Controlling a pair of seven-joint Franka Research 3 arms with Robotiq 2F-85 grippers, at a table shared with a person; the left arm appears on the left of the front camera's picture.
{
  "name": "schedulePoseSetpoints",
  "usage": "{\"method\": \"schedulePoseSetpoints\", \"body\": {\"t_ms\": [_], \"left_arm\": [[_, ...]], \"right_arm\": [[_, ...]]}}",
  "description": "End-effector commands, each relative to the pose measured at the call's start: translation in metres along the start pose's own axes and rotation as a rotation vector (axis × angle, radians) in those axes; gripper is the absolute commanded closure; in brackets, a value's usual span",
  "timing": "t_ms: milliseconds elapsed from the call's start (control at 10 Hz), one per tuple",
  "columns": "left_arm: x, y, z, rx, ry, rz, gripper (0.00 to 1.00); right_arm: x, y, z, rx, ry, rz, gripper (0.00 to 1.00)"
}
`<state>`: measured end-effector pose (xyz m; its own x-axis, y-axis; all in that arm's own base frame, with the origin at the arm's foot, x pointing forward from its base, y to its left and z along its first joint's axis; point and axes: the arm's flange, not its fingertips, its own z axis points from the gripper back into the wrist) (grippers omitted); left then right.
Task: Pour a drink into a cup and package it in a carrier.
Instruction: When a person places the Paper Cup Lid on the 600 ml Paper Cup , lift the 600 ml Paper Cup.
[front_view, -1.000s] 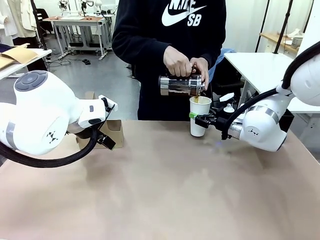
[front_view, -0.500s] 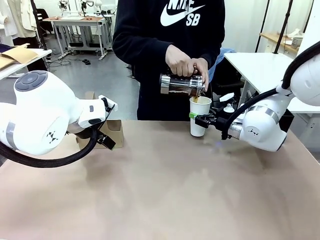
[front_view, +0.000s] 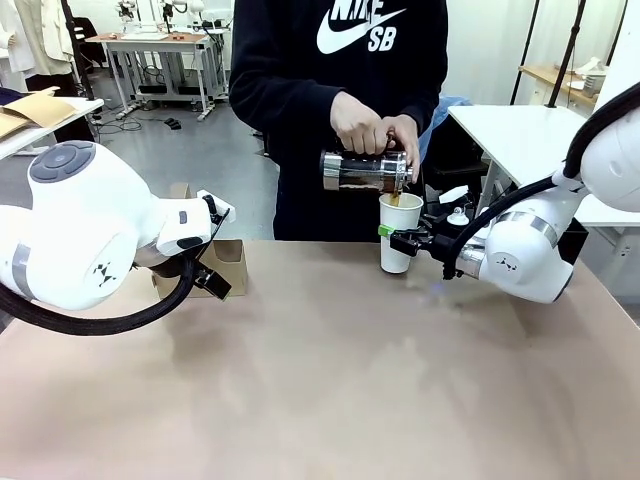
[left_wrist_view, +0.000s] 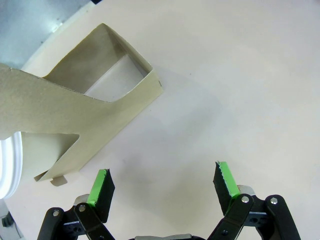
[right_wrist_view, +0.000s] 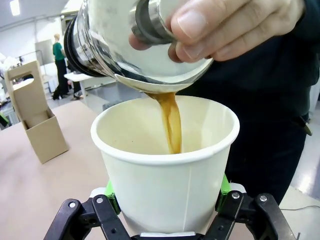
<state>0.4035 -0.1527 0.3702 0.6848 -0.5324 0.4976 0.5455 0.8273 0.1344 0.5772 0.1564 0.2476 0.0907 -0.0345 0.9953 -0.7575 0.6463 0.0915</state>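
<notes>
The right gripper (front_view: 393, 237) clamped the cup (front_view: 400, 225) by its sides near the far edge of the tabletop (front_view: 350, 380), green pads pressed to the paper wall. A person in a black hoodie tipped a glass carafe (front_view: 365, 170) over it with both hands (front_view: 355, 122). The drink (right_wrist_view: 170, 122) ran in a thin brown stream from the spout into the open cup, the carafe's lip hanging just above the rim.

The left gripper (left_wrist_view: 162, 184) hung with jaws wide apart over bare tabletop, holding nothing, well to the left of the cup. The carrier (left_wrist_view: 95, 90) stood just beside it, clear of the pads, one slot empty and a white-lidded cup in the other. In the front view the left arm's white body covered the carrier's near corner and most of its handle.

A white side table (front_view: 510, 125) stood behind the right arm; small white items at its near edge were too small to make out. The cup's wall hid the level of the drink, the right gripper hid the cup's base in the wrist view, and the left wrist view cut the carrier off at its edge.
</notes>
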Motion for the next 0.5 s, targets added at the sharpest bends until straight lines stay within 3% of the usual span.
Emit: {"method": "schedulePoseSetpoints", "body": {"t_ms": [0, 400], "left_arm": [[-0.0002, 0.0006, 0.0003, -0.002, -0.001, 0.002, 0.00], [-0.0002, 0.0006, 0.0003, -0.002, -0.001, 0.002, 0.00]], "right_arm": [[0.0030, 0.0013, -0.0015, 0.001, -0.001, 0.008, 0.19], [0.0030, 0.0013, -0.0015, 0.001, -0.001, 0.008, 0.19]]}}
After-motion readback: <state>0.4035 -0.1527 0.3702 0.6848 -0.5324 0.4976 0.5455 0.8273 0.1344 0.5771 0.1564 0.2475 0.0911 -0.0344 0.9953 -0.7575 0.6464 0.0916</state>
